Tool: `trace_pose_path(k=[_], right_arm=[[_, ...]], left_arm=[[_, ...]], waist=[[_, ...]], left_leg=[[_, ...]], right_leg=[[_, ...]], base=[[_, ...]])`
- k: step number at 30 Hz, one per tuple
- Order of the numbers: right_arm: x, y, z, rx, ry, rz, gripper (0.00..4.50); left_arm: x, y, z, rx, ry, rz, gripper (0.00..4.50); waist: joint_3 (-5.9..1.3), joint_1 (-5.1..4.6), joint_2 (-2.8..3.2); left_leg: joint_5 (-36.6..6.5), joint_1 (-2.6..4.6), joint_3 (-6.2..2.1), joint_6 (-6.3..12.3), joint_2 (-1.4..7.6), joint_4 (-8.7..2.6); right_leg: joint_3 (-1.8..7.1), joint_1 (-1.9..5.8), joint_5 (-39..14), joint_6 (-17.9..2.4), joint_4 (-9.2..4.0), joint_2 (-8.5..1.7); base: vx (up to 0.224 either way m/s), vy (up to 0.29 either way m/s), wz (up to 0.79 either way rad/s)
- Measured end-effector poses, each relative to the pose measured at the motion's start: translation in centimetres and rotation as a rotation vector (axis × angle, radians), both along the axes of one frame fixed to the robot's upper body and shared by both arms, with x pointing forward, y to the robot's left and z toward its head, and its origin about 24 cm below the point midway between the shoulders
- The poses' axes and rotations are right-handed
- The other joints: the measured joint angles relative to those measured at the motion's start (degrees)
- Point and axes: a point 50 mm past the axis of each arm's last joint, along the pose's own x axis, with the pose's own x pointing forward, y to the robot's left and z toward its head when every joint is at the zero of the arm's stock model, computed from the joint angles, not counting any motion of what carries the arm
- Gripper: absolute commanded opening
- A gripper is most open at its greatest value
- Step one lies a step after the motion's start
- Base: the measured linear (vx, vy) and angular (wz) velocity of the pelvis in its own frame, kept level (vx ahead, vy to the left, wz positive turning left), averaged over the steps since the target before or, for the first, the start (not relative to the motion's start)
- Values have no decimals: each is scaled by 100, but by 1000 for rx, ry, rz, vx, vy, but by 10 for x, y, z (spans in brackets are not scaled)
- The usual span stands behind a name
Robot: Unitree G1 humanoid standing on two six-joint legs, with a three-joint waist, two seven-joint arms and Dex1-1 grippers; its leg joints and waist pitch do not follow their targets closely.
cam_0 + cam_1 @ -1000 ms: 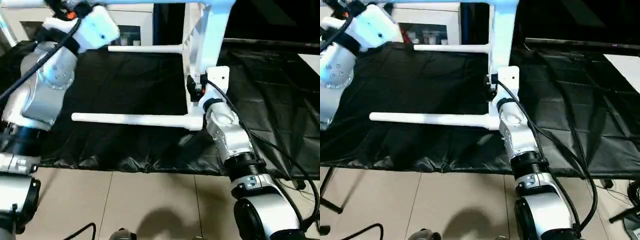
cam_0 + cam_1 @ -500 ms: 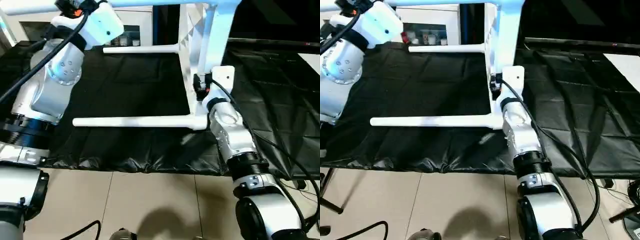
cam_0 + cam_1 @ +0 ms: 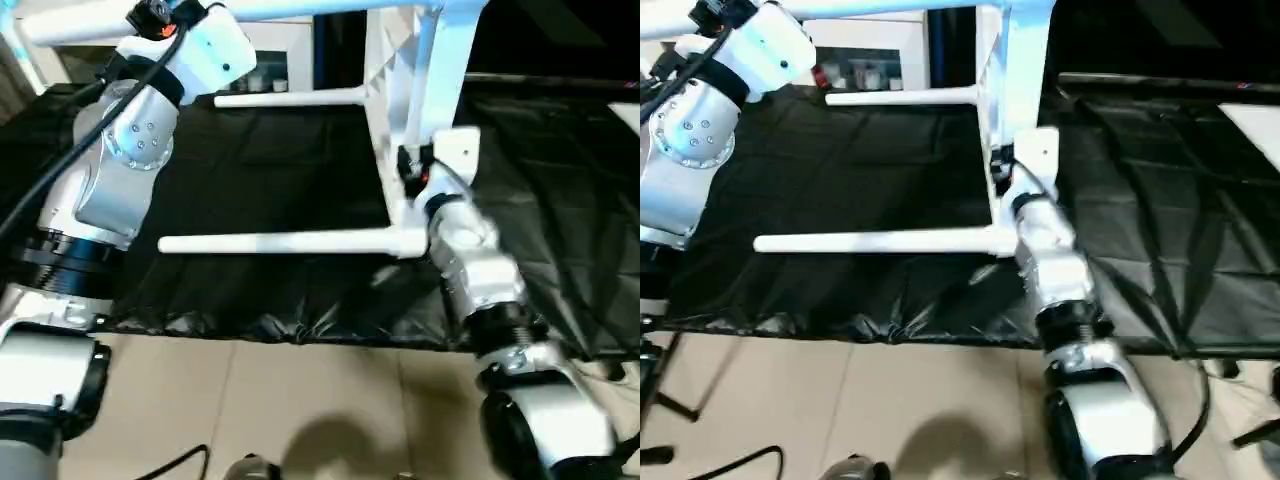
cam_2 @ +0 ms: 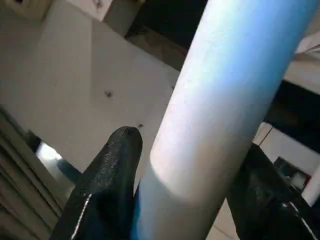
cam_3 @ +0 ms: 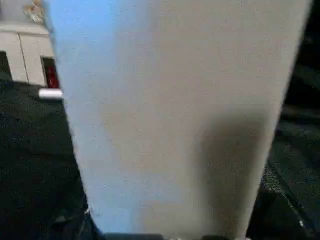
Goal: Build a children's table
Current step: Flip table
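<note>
You see the children's table (image 3: 420,60) tipped on its side above the black-draped table (image 3: 270,180), smooth white tubular legs jutting sideways, your left jaws pinching the raised upper leg (image 4: 220,100) and your right jaws clamped on the ribbed tabletop (image 5: 175,115) edge, forearm angled upward.

Bright cool indoor light, bluish cast on white leg (image 4: 220,100), wrist views blurred close-up, soft floor shadow

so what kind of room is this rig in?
Looks like an indoor lab or workshop: a work table draped in black cloth, a tiled floor with a loose cable, and a white glass-door cabinet behind.
</note>
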Motion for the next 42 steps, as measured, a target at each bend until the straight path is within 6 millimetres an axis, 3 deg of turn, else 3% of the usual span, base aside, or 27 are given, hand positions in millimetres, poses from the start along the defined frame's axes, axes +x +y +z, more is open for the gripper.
trace_pose_path(k=[2,5,11,12,13,20,25,31,36,42], right_arm=[[5,-11,40,-63,-102,23,196],[6,-17,79,-147,-193,47,195],[5,-24,123,-240,-249,120,195],[4,-23,128,-253,-257,134,251],[3,-22,133,-275,-261,152,251],[1,-21,140,-236,-273,218,320],[-5,-15,145,-206,-312,342,347],[-15,-15,156,-112,-382,463,418],[-28,-15,160,-97,-448,572,447],[-48,-15,166,-17,-516,734,450]], left_arm=[[-3,6,10,-110,-24,-22,229],[-5,13,12,-237,-24,-45,229],[-16,19,9,-378,-35,-82,229],[-17,20,9,-388,-34,-81,229],[-18,22,4,-412,-26,-79,229],[-18,28,-2,-475,-2,-75,229],[-17,41,-4,-538,17,-35,229],[-17,49,-12,-604,39,8,226],[-15,54,-19,-630,65,36,216],[-14,55,-24,-640,82,37,208]], waist=[[-21,47,35],[-18,82,11],[11,83,-72],[7,90,-88],[8,82,-106],[4,135,-162],[2,87,-168],[4,94,-176],[7,111,-207],[7,178,-247]], left_leg=[[22,-54,1,32,4,-5],[62,-65,-4,94,20,2],[51,-99,4,110,14,30],[51,-100,2,110,16,32],[49,-98,4,113,16,35],[39,-87,14,93,16,49],[39,-83,30,94,11,51],[47,-86,31,106,12,54],[47,-88,31,106,12,61],[51,-92,30,113,13,72]], right_leg=[[-10,-48,-2,-3,5,2],[-26,-45,-15,-19,0,15],[-26,-61,-13,-16,-2,-3],[-31,-59,-13,-17,-3,-2],[-29,-56,-13,-16,-3,-3],[-23,-20,-4,-13,-3,-8],[-24,-18,13,8,-1,-27],[-28,-15,24,7,0,-30],[-29,-10,32,11,-1,-32],[-31,-9,48,19,-5,-35]], base=[[0,0,0],[0,0,0],[0,0,0],[0,0,0],[0,0,0],[0,0,0],[0,0,0],[0,0,0],[0,0,0],[0,0,0]])
